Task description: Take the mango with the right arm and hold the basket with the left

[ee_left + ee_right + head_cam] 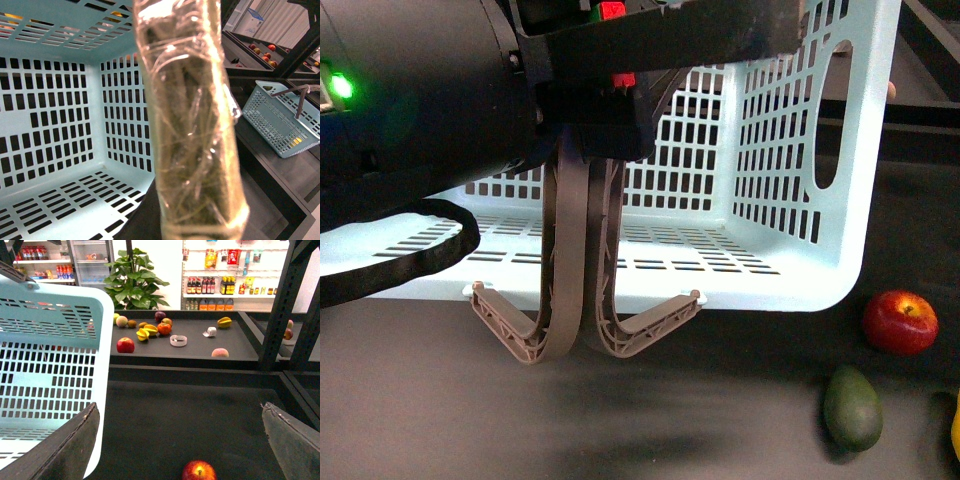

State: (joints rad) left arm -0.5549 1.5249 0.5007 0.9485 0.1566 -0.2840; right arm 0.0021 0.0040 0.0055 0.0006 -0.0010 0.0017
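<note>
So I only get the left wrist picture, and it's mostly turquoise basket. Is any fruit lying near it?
Observer: Yes. The front view shows a red apple just beside the basket.
Operator: And the mango?
Observer: Only a yellow sliver of the mango shows, at the front view's right edge, past a dark green fruit.
Operator: Is the other arm holding anything?
Observer: No. The right gripper is open and empty, with the apple in its own view.
</note>
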